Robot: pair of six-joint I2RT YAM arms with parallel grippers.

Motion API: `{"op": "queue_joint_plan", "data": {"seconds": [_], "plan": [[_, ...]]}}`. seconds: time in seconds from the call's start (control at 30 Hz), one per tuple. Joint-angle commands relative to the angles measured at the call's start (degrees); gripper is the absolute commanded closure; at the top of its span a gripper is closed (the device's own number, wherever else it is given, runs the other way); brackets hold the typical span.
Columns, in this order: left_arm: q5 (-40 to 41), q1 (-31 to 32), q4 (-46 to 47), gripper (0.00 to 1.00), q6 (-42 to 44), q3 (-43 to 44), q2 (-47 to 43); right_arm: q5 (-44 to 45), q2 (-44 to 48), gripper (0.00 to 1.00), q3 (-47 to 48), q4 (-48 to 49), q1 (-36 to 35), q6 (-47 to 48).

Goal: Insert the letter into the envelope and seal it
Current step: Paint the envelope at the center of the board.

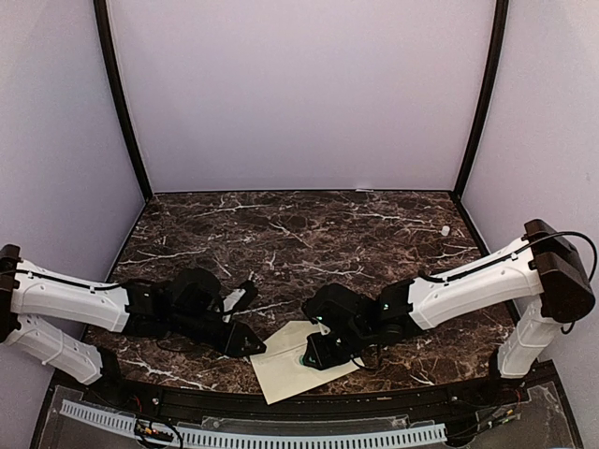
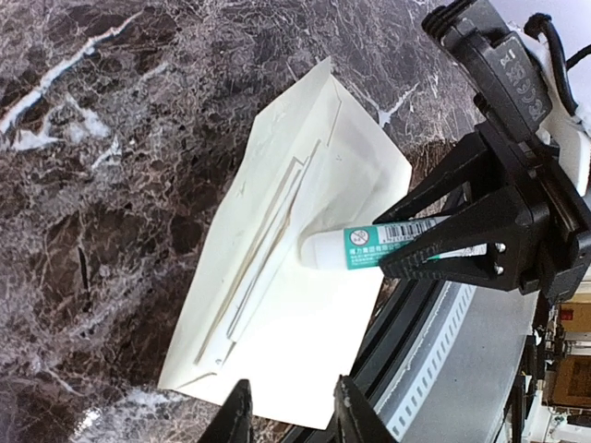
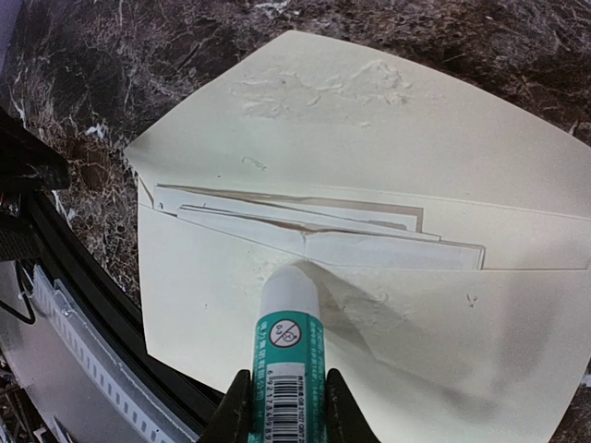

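**A:** Top view, how are the arms sitting?

**B:** Both are stretched low and inward over the marble table [image 1: 309, 234], near its front edge. The left gripper [image 1: 246, 340] is just beside the envelope [image 1: 281, 374], and the right gripper [image 1: 318, 354] hangs over it.

**A:** Left wrist?

**B:** Its fingers [image 2: 238, 420] are partly apart with nothing between them, hovering at the envelope's edge. The right gripper comes in sideways, holding a glue stick [image 2: 360, 247].

**A:** Right wrist?

**B:** Fingers are clamped on the stick and angled down, white tip touching the paper just below the mouth. The flap [image 3: 369, 120] lies open. The letter [image 3: 388, 247] is tucked inside, only a whiter strip showing.
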State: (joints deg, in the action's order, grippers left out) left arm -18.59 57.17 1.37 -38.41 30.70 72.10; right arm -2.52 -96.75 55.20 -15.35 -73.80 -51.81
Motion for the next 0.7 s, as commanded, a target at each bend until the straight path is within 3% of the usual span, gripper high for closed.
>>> {"op": "queue_joint_plan", "data": {"seconds": [0.0,0.67], "plan": [[0.27,1.6,7.26,0.72,-5.44,-2.0,-0.04,1.3,0.1,1.0,-0.36,-0.52,-0.46,-0.06],[1.26,4.27,12.32,0.79,-4.16,-4.2,11.7,1.21,-0.69,1.0,0.23,-1.03,-0.12,0.11]]}}
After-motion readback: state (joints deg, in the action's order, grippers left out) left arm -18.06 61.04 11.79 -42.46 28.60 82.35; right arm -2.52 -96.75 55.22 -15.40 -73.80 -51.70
